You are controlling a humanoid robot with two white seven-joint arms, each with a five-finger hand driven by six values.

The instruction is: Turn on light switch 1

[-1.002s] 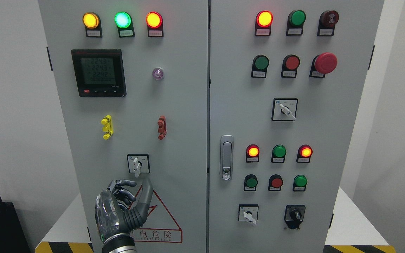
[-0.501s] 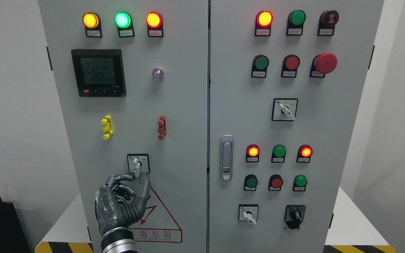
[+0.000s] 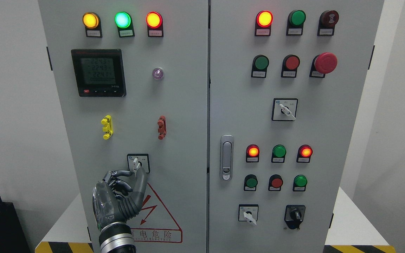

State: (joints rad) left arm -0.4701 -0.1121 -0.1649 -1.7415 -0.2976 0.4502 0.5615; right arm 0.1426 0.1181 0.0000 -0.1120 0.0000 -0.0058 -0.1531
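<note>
Head view: left hand (image 3: 118,196), lower left, reaches for switch (image 3: 136,163) lever with thumb and forefinger; the lever stands near vertical, tilted slightly.

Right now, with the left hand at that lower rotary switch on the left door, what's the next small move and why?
Probably close the thumb and forefinger on the white knob of the rotary switch, then twist. The left hand has its fingertips at the lever's lower end, but a firm pinch isn't clear, and the lever stands near upright.
</note>
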